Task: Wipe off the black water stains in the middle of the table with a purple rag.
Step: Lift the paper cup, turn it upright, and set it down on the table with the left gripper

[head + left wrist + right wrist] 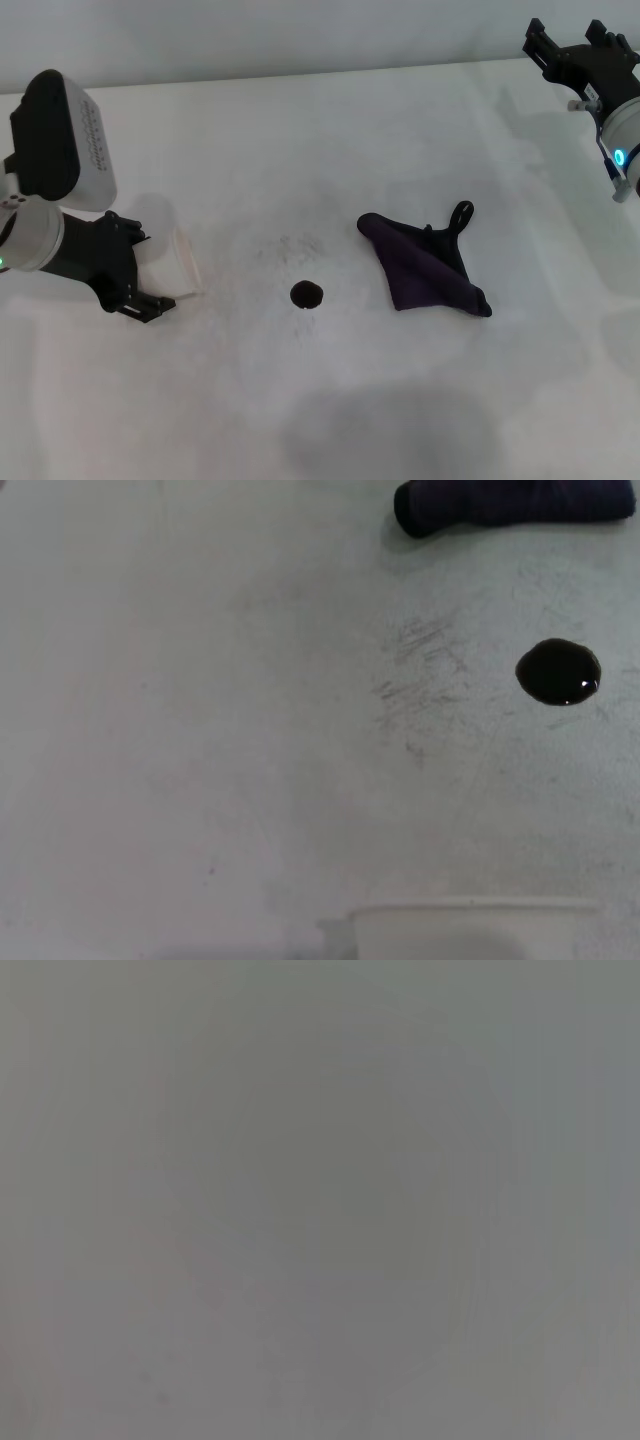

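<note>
The black water stain (307, 294) is a small round blot near the middle of the white table (300, 130); it also shows in the left wrist view (558, 672). The purple rag (425, 262) lies crumpled to the right of the stain, apart from it, its black loop (460, 213) pointing to the far side. One end of the rag shows in the left wrist view (510, 502). My left gripper (140, 268) is low at the left, its fingers around a white paper cup (170, 250). My right gripper (567, 42) is raised at the far right, open and empty.
A faint grey speckled smudge (298, 246) lies just beyond the stain, also in the left wrist view (425, 670). The cup's rim (470, 920) shows in the left wrist view. The right wrist view shows only plain grey.
</note>
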`<state>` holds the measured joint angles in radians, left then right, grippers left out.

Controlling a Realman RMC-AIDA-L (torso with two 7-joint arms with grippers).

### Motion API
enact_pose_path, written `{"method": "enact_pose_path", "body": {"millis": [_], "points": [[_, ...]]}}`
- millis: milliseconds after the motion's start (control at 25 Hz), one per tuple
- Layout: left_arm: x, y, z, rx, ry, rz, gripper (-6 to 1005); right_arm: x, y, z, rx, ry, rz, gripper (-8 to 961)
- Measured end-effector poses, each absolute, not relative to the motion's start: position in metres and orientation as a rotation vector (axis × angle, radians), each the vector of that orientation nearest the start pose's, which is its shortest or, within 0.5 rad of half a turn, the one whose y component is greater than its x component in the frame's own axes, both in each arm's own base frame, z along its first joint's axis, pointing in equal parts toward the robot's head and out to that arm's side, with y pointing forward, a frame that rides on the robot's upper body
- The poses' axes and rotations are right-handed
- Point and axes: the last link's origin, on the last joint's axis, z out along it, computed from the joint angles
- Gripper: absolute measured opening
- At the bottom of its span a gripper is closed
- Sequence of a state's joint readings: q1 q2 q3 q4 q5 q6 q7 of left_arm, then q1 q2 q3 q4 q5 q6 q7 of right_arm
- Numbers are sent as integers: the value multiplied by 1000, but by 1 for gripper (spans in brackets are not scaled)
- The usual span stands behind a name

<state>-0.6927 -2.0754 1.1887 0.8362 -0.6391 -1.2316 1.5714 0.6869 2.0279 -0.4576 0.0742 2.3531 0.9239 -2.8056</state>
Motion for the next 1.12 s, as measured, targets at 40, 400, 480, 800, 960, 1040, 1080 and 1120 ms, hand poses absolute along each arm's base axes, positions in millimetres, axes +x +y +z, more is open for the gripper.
{"method": "enact_pose_path", "body": {"millis": [40, 400, 480, 800, 960, 1040, 1080, 1120], "points": [[-243, 383, -33, -2866, -73, 463, 842, 330, 399, 9, -1505, 803, 662, 868], [-231, 395, -17, -2736, -150, 157, 773, 329, 398, 9, -1507, 800, 664, 867], [-231, 398, -14, -2679, -188, 35, 754, 329, 398, 8, -1508, 804, 665, 867], [-252, 392, -18, -2438, -330, -413, 703, 330, 396, 7, -1502, 811, 672, 867], [-267, 384, -24, -2300, -412, -579, 698, 330, 396, 5, -1505, 816, 672, 867], [-274, 380, -29, -2248, -458, -617, 699, 329, 395, 3, -1511, 820, 671, 867], [-279, 377, -31, -2211, -499, -640, 699, 328, 395, 2, -1515, 822, 672, 867], [-283, 375, -33, -2176, -534, -661, 699, 328, 395, 1, -1518, 825, 672, 867]]}}
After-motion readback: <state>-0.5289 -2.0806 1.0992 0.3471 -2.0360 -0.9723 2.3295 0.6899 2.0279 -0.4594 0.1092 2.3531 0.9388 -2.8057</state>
